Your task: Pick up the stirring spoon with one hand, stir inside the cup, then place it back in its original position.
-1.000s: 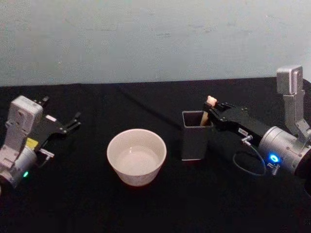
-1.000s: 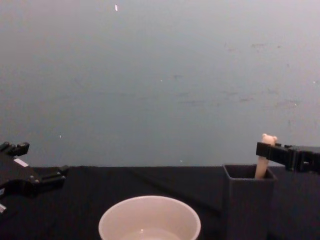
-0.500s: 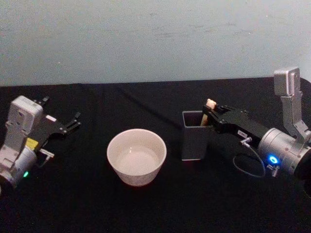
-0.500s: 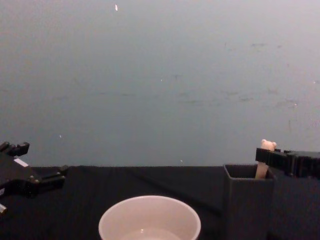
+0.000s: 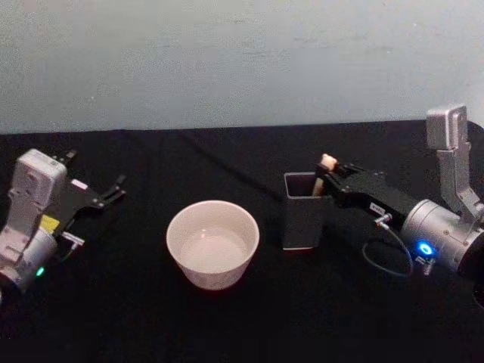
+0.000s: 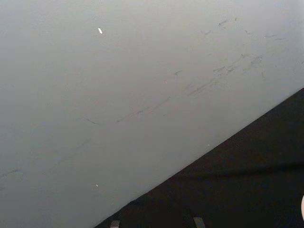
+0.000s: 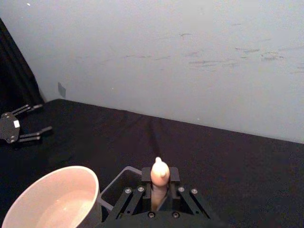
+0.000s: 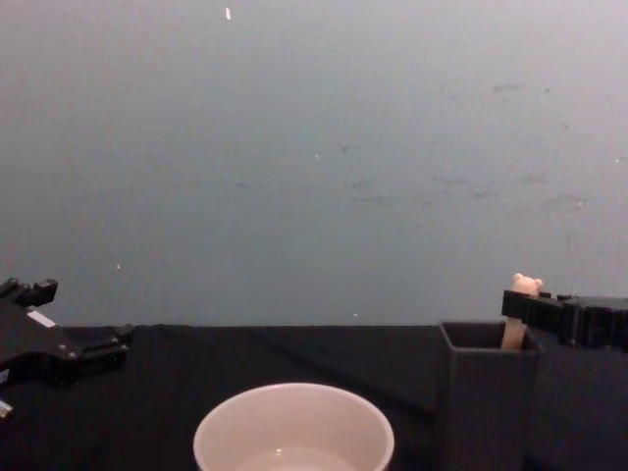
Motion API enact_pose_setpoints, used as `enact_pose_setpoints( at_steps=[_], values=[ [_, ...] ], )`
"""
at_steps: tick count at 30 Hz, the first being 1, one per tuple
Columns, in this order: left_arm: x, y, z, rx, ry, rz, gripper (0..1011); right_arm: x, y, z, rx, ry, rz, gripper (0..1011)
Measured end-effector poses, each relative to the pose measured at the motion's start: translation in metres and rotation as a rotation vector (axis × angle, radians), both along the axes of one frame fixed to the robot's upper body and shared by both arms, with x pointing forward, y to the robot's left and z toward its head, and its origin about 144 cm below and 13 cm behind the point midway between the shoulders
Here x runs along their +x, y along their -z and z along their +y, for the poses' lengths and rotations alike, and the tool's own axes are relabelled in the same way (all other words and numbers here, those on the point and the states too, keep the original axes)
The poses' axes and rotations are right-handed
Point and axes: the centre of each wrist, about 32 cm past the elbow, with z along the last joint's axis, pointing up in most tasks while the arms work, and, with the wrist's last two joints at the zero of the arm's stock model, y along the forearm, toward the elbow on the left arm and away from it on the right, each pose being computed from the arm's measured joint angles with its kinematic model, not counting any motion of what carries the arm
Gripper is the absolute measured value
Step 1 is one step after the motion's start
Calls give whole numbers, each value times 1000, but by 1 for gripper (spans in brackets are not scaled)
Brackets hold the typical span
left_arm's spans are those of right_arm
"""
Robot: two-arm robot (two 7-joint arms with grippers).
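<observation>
Since a second ago, the slim cream spoon with the little bear head has sunk a bit lower in the tall dark grey square holder, which stands right of the table's middle. The right gripper pinches the spoon's handle just under the bear head. To do this well, lower it until the stem rests in the holder, then open the fingers. The wide round cream cup sits just left of the holder. The left gripper rests spread open near the left edge.

Spoon in holder, right of cup
</observation>
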Motion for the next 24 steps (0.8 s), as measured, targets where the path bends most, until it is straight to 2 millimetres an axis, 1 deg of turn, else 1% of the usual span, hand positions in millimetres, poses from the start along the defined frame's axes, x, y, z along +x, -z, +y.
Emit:
enact_pose_setpoints(
  at_steps=[16, 18, 20, 23, 24],
  values=[
    [0, 0, 0, 0, 0, 0, 1001, 0, 0, 0, 1, -1, -1, 218],
    [0, 0, 0, 0, 0, 0, 1001, 0, 0, 0, 1, -1, -2, 248],
    [0, 0, 0, 0, 0, 0, 1001, 0, 0, 0, 1, -1, -2, 302],
    [0, 0, 0, 0, 0, 0, 1001, 0, 0, 0, 1, -1, -2, 390],
    [0, 0, 0, 0, 0, 0, 1001, 0, 0, 0, 1, -1, -2, 437]
  ],
)
